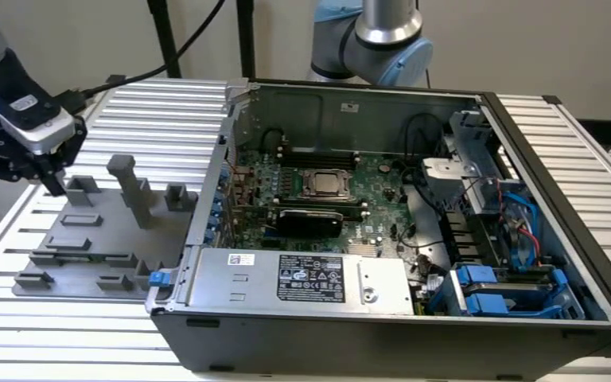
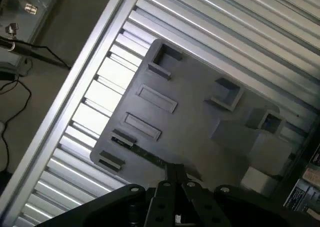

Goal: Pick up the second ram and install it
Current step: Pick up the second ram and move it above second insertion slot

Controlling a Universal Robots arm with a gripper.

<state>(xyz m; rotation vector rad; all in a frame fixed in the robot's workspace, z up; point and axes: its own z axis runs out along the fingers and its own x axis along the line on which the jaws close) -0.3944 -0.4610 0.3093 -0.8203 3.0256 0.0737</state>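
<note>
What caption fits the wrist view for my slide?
Pincer over the grey fixture plate, close to the second ram standing near its edge.

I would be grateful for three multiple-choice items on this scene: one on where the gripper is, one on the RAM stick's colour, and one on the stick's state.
1. Where is the gripper?
A. Over the grey fixture plate, beside the computer case
B. Inside the case, over the CPU socket
C. Over the power supply

2. What colour is the second ram?
A. Red
B. White
C. Green

3. What is the second ram's state?
A. Seated in a motherboard slot
B. Standing in holders on the fixture plate
C. Hanging above the case

Answers:
1 A: the gripper hangs over the plate, at the exterior view's left of the case.
2 C: the wrist view shows it as a thin green strip.
3 B: it stands on edge in the plate's holders, near the gripper.
</note>
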